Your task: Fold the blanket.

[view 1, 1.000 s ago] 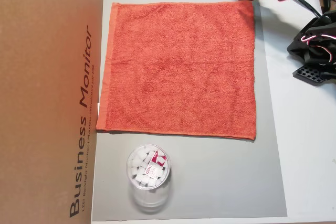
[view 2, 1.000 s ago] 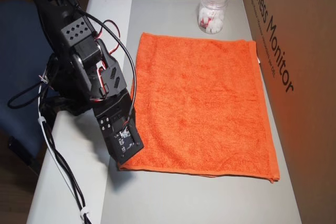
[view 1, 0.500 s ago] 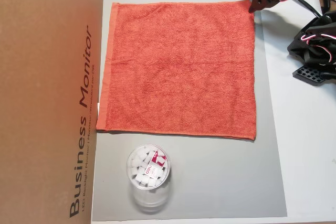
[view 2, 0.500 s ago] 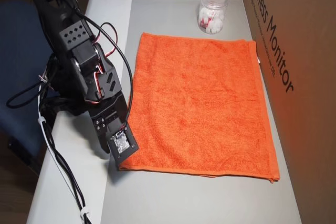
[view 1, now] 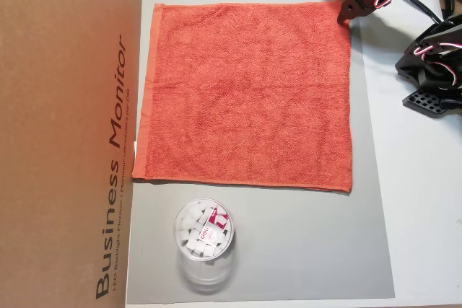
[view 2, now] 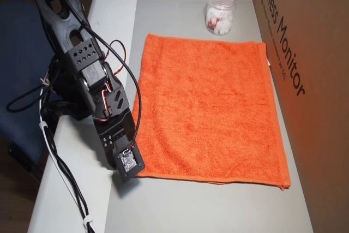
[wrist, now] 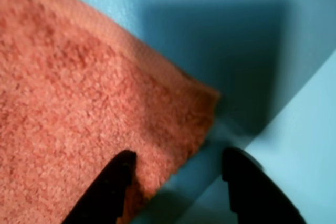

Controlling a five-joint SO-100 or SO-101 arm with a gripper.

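**A:** What is the gripper (wrist: 178,174) doing?

**B:** In the wrist view its two dark fingers (wrist: 113,187) stand apart, one over the pile of the blanket (wrist: 79,103), the other over bare mat beside the blanket's corner. The jaws are spread and nothing is between them but the corner's edge; I cannot tell whether they touch the cloth.

**A:** And where does the blanket lie?

**B:** Spread flat and unfolded on the grey mat (view 1: 289,250), filling most of its far half. In an overhead view the gripper (view 1: 349,11) sits at the blanket's (view 1: 249,95) top right corner, towards the bench's right edge.

**A:** Anything else nearby?

**B:** A clear jar (view 1: 204,239) stands on the mat near the blanket's lower hem, and a brown cardboard box (view 1: 65,128) lines the bench's left edge.
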